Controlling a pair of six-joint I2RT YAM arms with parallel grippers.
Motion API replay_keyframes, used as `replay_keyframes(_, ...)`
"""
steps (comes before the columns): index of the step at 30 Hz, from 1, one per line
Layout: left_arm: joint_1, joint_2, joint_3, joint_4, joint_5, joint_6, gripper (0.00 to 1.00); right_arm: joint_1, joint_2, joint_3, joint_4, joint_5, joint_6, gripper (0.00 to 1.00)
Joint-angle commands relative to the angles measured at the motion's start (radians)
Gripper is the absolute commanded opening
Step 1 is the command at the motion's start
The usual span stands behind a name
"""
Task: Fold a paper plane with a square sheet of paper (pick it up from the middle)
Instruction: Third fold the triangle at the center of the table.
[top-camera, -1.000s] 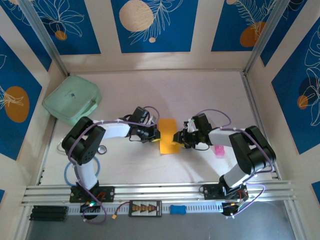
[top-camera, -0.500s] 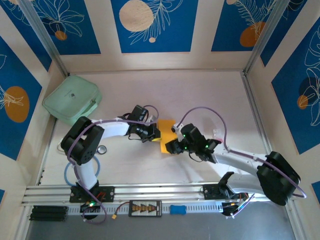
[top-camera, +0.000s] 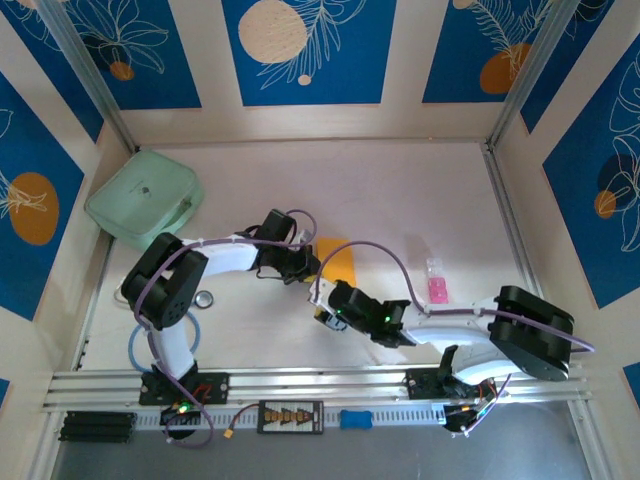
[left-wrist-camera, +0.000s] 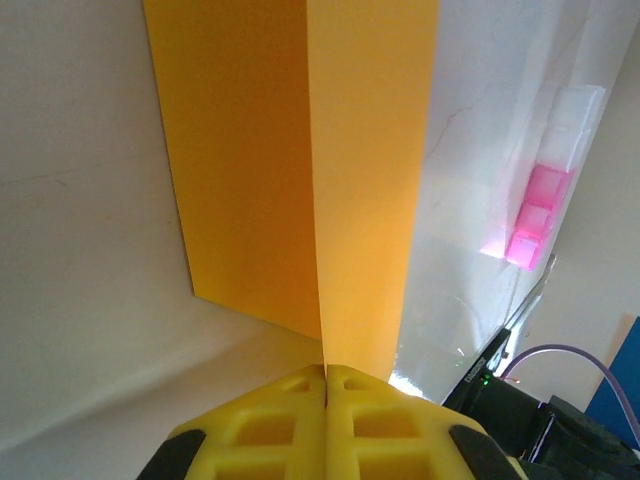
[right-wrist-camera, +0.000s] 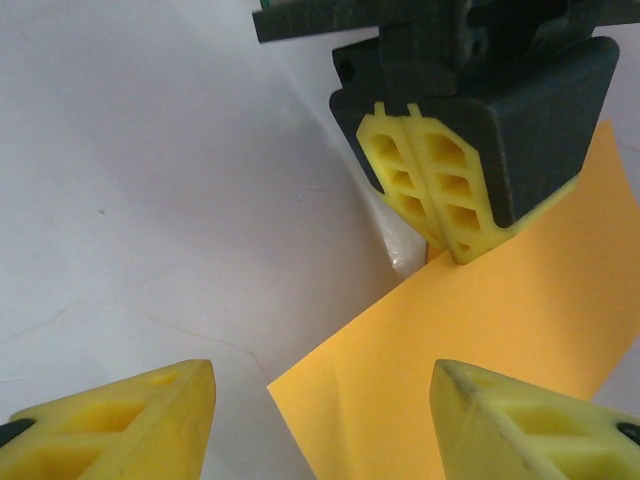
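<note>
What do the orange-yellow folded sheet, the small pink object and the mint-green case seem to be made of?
The orange-yellow folded sheet: thin matte paper; it holds a sharp straight crease. The small pink object: likely glossy translucent plastic, pink blocks under a clear, glinting cover. The mint-green case: probably smooth moulded plastic or silicone, judging by rounded corners; uncertain.

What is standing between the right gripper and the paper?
Nothing visible. The open right gripper has the paper corner between its fingers. The left gripper, shut on the paper, sits at its far edge, not between them.
</note>
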Motion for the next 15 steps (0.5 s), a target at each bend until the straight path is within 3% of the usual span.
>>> replay_keyframes(1,0.01,-0.021,0.012,-0.001,0.02,-0.01,0.04,0.036,0.029,0.03,0.07,0.129,-0.046,0.6)
replay_keyframes(5,0.009,-0.021,0.012,0.0,0.022,-0.011,0.04,0.06,0.085,0.042,0.056,0.22,-0.007,0.6)
replay_keyframes(15,0.009,-0.023,0.023,-0.02,0.013,0.002,0.04,0.083,0.167,0.056,0.068,0.292,0.029,0.59)
